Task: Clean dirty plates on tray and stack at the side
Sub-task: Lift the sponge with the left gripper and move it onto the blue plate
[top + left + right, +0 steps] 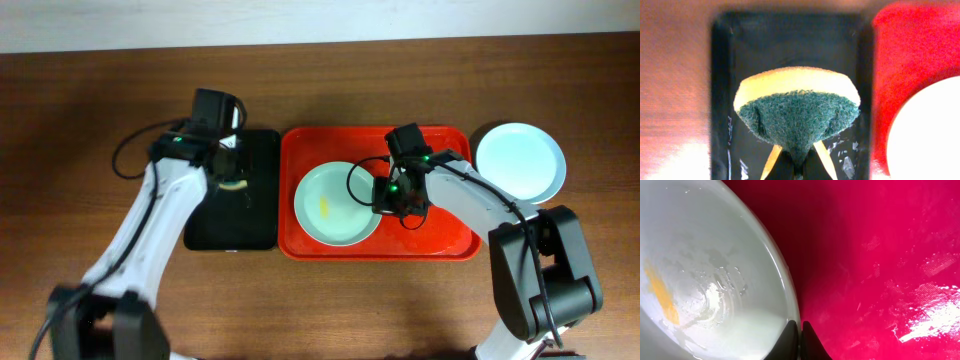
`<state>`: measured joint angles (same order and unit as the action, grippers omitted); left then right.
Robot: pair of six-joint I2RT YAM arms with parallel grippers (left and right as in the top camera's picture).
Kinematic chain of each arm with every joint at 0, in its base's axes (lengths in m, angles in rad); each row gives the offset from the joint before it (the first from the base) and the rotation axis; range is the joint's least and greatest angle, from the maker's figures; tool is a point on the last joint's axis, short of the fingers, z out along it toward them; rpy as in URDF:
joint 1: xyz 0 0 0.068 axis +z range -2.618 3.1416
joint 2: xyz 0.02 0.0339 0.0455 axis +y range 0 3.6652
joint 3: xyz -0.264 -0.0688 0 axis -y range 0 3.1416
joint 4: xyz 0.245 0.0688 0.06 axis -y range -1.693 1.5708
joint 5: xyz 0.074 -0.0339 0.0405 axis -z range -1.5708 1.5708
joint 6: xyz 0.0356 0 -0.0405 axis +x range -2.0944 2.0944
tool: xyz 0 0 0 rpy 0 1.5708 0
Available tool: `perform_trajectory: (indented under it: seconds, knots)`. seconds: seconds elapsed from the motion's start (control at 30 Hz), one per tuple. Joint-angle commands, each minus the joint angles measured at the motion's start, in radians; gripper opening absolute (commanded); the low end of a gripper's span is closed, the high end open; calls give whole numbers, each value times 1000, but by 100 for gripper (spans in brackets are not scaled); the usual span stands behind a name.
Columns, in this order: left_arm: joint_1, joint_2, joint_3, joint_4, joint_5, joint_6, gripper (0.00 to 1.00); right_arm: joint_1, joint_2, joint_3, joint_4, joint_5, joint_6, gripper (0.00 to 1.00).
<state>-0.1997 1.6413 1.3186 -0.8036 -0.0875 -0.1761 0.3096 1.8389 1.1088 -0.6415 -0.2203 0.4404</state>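
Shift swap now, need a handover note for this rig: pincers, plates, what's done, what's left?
Left pincer: shut on the sponge, above the black tray.
Right pincer: closed on the right rim of the smeared plate, which lies on the red tray.
Done: one unsmeared plate sits on the table, right of the tray.
Left: wipe the yellow smear, then stack. Only two plates show.

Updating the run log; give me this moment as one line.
left gripper: shut on sponge over black tray | right gripper: shut on smeared plate rim, in red tray | second plate: on table beside red tray
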Motion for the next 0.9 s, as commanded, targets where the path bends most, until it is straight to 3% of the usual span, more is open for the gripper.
perform_trajectory:
  seconds: [0.0, 0.1, 0.13, 0.2, 0.23, 0.3, 0.33, 0.4, 0.7, 0.87]
  knots:
    - [6, -76, 19, 7, -14, -11, 0, 5, 2, -6, 0, -31, 73, 4]
    - [6, -73, 18, 4, -13, -11, 0, 5, 2, -6, 7, -65, 75, 4]
    - [5, -71, 19, 2, -5, -11, 0, 5, 2, -6, 6, -64, 74, 10]
    - [5, -70, 18, 1, -3, -10, 0, 5, 2, -6, 8, -53, 73, 49]
    - [5, -70, 18, 2, -3, -10, 0, 5, 2, -6, 12, -28, 73, 52]
    - [5, -69, 18, 1, 3, -11, 0, 5, 2, -6, 19, 25, 73, 47]
    - [5, -69, 18, 0, 20, -10, 0, 5, 2, -6, 22, 53, 73, 37]
    - [3, -69, 18, -2, 31, -10, 0, 5, 2, -6, 23, 56, 72, 4]
    - [3, -58, 40, -55, 32, -37, 0, 5, 2, -6, 37, -42, 119, 4]
    - [3, 31, 164, -170, 32, -36, 0, 5, 2, -6, 37, -41, 118, 4]
